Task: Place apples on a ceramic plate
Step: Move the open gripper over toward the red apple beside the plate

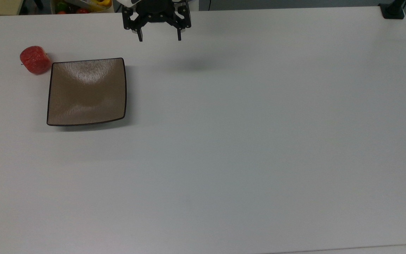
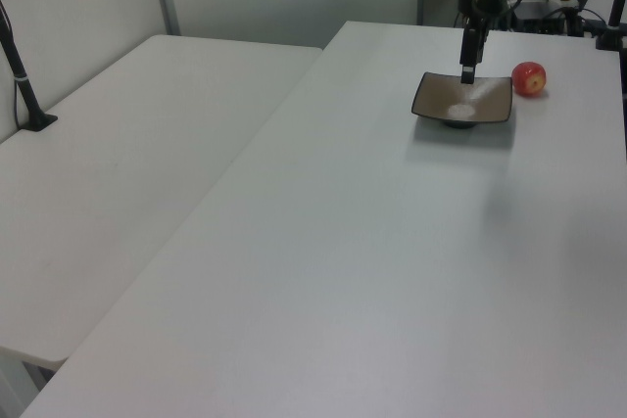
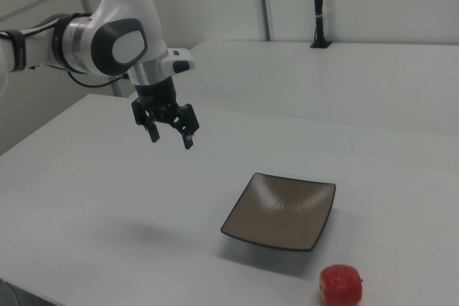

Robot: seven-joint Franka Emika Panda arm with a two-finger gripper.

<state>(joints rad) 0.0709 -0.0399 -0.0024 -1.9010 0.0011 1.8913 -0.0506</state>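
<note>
A small red apple (image 1: 35, 60) lies on the white table just off the upper-left corner of the square brown ceramic plate (image 1: 87, 92) in the top view. The plate holds nothing. In the right view the apple (image 3: 341, 284) sits near the bottom edge, in front of the plate (image 3: 281, 210). In the left view the apple (image 2: 529, 77) rests to the right of the plate (image 2: 463, 100). My gripper (image 1: 159, 37) hangs open and empty above the table, up and to the right of the plate in the top view. In the right view the gripper (image 3: 172, 138) hovers high, left of the plate.
A bin of coloured fruit (image 1: 81, 6) stands beyond the table's far edge at the top view's upper left. A black clamp post (image 1: 393, 10) is fixed at the top view's upper right corner. A second white table (image 2: 127, 163) adjoins on the left view's left.
</note>
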